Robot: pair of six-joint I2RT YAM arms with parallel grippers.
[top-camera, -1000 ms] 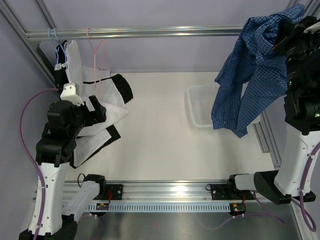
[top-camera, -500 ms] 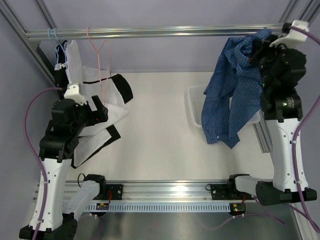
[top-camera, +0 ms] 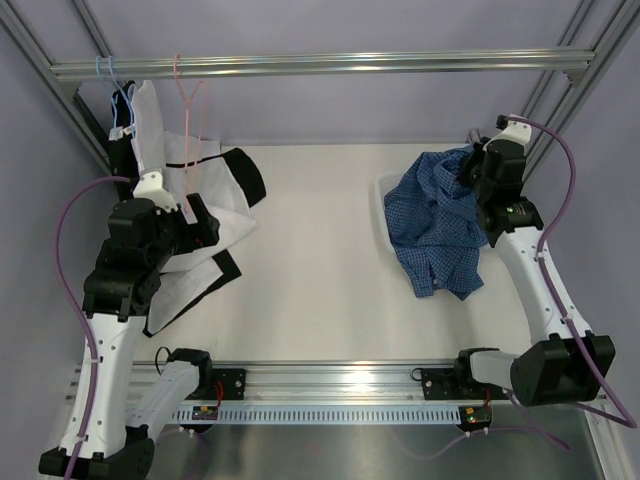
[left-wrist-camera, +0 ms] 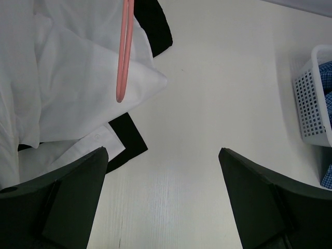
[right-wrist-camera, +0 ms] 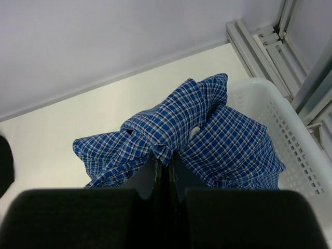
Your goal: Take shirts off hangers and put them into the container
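Gripping blue shirt [top-camera: 435, 225] in closed right jaws, heaped on container [top-camera: 381, 196], hem spilling out. Left of container: open, empty left jaws; white shirt [top-camera: 215, 215] seemingly not unhung yet.

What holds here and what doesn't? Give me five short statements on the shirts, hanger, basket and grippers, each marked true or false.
1. The right gripper is shut on the blue shirt. True.
2. The left gripper holds the pink hanger. False: it is open and empty.
3. The blue shirt lies wholly inside the basket. False: part of it hangs over the near rim onto the table.
4. The pink hanger hangs from the top rail. True.
5. The white shirt is in the basket. False: it is at the far left, by the hanger.
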